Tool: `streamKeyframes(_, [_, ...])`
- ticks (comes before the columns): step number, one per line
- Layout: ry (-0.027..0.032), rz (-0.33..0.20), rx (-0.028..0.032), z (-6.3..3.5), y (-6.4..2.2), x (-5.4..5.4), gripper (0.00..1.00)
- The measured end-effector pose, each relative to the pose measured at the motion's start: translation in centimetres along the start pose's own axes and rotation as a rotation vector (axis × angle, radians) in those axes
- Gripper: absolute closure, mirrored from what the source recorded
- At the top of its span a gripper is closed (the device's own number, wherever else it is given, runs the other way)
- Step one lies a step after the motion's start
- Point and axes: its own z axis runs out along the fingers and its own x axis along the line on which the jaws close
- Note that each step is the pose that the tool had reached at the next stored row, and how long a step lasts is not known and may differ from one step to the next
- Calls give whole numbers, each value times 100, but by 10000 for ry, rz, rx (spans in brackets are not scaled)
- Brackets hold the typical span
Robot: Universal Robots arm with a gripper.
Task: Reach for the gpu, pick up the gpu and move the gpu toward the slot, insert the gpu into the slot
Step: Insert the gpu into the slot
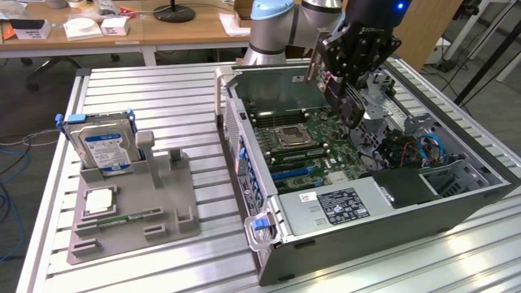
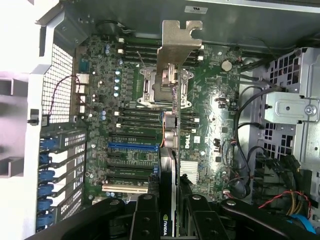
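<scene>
I had the gpu (image 1: 313, 61) clamped in my gripper (image 1: 342, 101), fingers (image 2: 146, 217) drawn partway in and pressed against both faces of the card. It hung in the air over the open case (image 1: 366, 232), above the motherboard (image 1: 301, 146) and clear of it, seated in nothing.

In the exterior view, the silver bracket stood up beside my gripper, near the back wall of the case. From the wrist I saw the gpu (image 2: 169, 165) edge-on: a thin dark strip ran out from between my fingers, and its bracket reached over the CPU socket (image 2: 162, 87). My gripper (image 2: 169, 212) held the end of the card farthest from the bracket.

The blue slot (image 2: 132, 146) lay on the board just beside the card's edge as the wrist camera saw it. The card ran crosswise to that slot and to the black ones alongside it. I could not tell how high above the slots the card hung.

Toward the exterior view's left, well apart from the case, a grey holder (image 1: 163, 201) sat on the slatted table (image 1: 163, 91). A hard drive (image 1: 102, 146) with a blue label stood upright in it.
</scene>
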Motion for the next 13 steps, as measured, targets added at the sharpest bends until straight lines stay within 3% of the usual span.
streamKeyframes(13, [14, -290, -4, 0, 0, 0, 74])
